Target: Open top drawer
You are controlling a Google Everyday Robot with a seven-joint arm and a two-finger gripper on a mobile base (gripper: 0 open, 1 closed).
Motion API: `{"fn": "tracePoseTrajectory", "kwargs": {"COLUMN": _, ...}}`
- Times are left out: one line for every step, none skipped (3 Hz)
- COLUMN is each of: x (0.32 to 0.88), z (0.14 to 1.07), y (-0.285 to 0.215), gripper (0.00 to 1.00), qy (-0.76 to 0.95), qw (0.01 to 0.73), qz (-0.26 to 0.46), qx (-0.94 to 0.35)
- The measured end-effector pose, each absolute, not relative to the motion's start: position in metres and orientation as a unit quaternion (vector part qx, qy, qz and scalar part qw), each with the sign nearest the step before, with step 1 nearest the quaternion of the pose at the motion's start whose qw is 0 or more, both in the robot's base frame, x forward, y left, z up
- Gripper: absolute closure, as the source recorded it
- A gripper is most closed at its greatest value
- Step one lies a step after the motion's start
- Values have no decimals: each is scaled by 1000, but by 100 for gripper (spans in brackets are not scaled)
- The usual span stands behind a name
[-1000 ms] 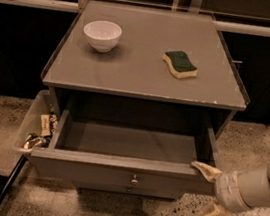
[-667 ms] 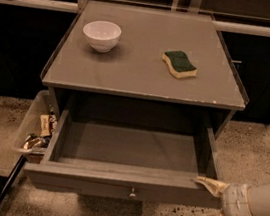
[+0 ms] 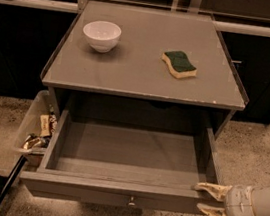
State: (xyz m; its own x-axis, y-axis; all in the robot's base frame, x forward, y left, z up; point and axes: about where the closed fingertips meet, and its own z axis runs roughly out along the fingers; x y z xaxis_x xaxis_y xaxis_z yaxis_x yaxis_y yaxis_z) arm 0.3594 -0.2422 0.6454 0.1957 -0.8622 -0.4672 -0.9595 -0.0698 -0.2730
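As gripper fingers (image 3: 207, 189) flank its corner, drawer (image 3: 87, 189) advances.

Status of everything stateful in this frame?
top drawer: pulled out, nothing visible inside
gripper: fingers apart, at the drawer's front right corner
bowl: upright on cabinet top
sponge: lying flat, green side up
side bin: holds packets

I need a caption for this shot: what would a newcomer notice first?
The top drawer gapes wide open low in the middle, its plain grey inside showing. The gripper sits at the drawer's right front corner, fingers spread. On the cabinet top above, a white bowl stands at left and a green-and-yellow sponge lies at right.
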Motion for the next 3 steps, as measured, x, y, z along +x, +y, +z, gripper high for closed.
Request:
{"fn": "tracePoseTrajectory", "kwargs": {"x": 359, "z": 645, "y": -242, "gripper": 54, "qy": 628, "qw": 267, "qz": 91, "qx": -726}}
{"fn": "tracePoseTrajectory", "kwargs": {"x": 359, "z": 646, "y": -242, "gripper": 30, "qy": 628, "qw": 267, "qz": 91, "qx": -726}}
{"fn": "tracePoseTrajectory", "kwargs": {"x": 359, "z": 652, "y": -242, "gripper": 7, "qy": 627, "qw": 267, "qz": 91, "qx": -726}}
